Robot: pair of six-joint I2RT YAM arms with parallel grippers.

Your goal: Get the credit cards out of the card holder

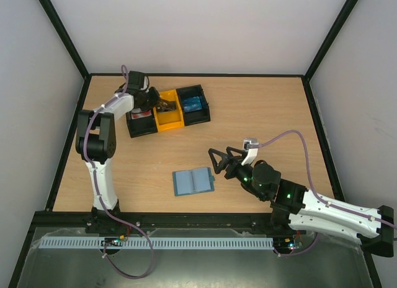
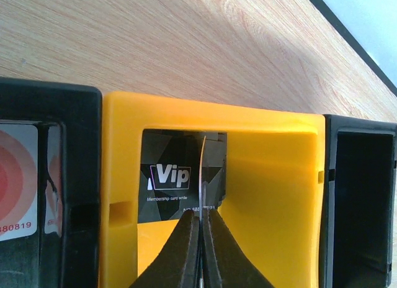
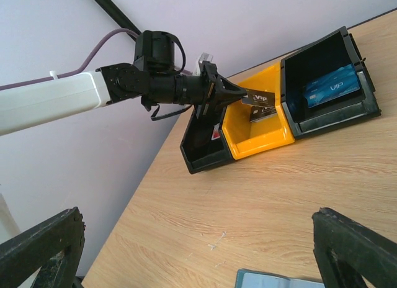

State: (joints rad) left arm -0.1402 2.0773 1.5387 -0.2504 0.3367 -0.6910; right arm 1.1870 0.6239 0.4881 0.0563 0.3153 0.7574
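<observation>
The slate-blue card holder (image 1: 193,182) lies open and flat on the table; its edge shows in the right wrist view (image 3: 279,280). My left gripper (image 2: 202,213) is shut on a thin dark card (image 2: 203,170), seen edge-on, inside the yellow compartment (image 2: 279,189). It also shows in the top view (image 1: 162,103). A black Vip card (image 2: 166,182) lies flat in that compartment. A blue card (image 1: 193,104) lies in the right black compartment (image 3: 332,89). A red-and-white card (image 2: 18,176) lies in the left black compartment. My right gripper (image 1: 218,161) is open and empty, just right of the holder.
The black-and-yellow three-compartment tray (image 1: 141,128) stands at the back left of the wooden table. Black frame rails and white walls border the table on three sides. The left arm (image 3: 56,99) stretches along the left wall.
</observation>
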